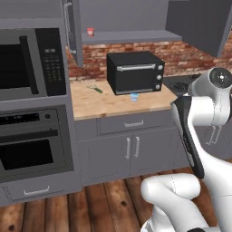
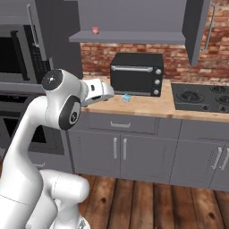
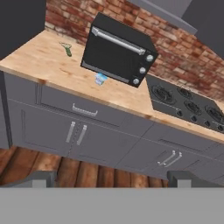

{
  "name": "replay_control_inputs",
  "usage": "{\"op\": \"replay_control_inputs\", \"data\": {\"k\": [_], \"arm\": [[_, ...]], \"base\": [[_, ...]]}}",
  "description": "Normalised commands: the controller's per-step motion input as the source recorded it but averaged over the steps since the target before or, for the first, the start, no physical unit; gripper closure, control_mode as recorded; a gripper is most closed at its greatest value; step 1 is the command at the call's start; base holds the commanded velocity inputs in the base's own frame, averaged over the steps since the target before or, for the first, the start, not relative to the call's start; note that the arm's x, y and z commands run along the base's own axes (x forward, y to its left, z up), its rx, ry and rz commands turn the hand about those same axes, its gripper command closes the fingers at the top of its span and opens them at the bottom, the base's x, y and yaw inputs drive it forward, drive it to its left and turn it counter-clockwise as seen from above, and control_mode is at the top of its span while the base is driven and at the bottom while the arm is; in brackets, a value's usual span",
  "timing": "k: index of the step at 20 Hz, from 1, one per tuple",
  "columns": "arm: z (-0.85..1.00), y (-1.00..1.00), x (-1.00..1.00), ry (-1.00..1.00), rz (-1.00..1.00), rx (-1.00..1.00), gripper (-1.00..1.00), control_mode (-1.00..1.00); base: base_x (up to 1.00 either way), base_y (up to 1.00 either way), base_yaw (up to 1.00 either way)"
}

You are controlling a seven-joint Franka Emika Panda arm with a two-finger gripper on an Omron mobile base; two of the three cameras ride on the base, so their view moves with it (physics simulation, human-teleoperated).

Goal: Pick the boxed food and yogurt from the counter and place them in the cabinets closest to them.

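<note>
The yogurt [image 1: 134, 96] [image 2: 126, 97] [image 3: 101, 78], a tiny white cup with a pale blue lid, stands on the tan wood counter [image 1: 104, 104] [image 2: 147, 106] [image 3: 48, 59] just in front of a black toaster oven. Above it the grey upper cabinets [image 1: 131, 36] [image 2: 129, 38] stand with doors open, and a small red item [image 1: 90, 31] [image 2: 95, 30] sits on the shelf's left end; I cannot tell whether it is the boxed food. My gripper [image 3: 112, 178] is open and empty. It hangs back from the counter's front edge, well short of the yogurt.
The black toaster oven [image 1: 135, 71] [image 2: 136, 74] [image 3: 118, 50] stands against the brick wall. A green peeler [image 1: 95, 89] [image 3: 66, 49] lies at the counter's back left. A cooktop [image 2: 201, 96] [image 3: 188, 103] is to the right, a microwave [image 1: 27, 63] to the left.
</note>
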Motion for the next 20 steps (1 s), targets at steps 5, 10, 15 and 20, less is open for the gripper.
{"op": "replay_control_inputs", "data": {"k": [5, 10, 15, 20], "arm": [[0.0, 0.0, 0.0, 0.0, 0.0, 0.0, -1.0, 1.0], [0.0, 0.0, 0.0, 0.0, 0.0, 0.0, -1.0, 1.0], [0.0, 0.0, 0.0, 0.0, 0.0, 0.0, -1.0, 1.0], [0.0, 0.0, 0.0, 0.0, 0.0, 0.0, -1.0, 1.0]], "base": [[0.39, 0.03, 0.0], [0.46, 0.03, 0.0], [0.47, 0.04, 0.0], [0.46, 0.01, 0.0]]}}
